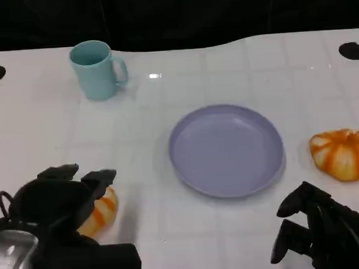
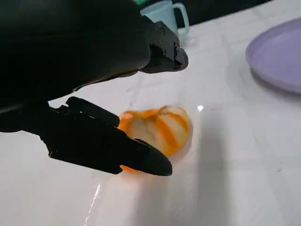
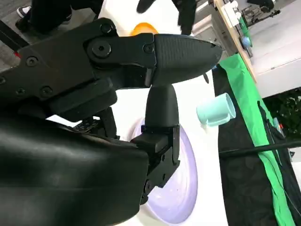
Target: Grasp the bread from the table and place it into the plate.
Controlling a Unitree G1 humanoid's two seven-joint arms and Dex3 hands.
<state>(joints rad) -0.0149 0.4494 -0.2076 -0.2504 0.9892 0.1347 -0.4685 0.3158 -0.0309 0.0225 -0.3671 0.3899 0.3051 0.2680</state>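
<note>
Bread [image 2: 157, 129]: orange-striped bun on the bench [image 1: 236, 71], beside the plate [image 1: 226, 150], under my left hand [image 1: 63, 207], fingers [image 2: 108, 143] apart above it, not touching. Likely light, soft, crushable; take gently across the sides.

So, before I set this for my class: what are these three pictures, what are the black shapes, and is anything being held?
One humanoid robot at a white table, seen by three cameras: one on its head looking down, one behind each wrist. The black shapes are its hands. The left hand hovers open above an orange-striped bread, its fingers apart but not yet gripping. The right hand holds nothing. Also on the table: a purple plate, empty, a second striped bread and a light blue mug.
</note>
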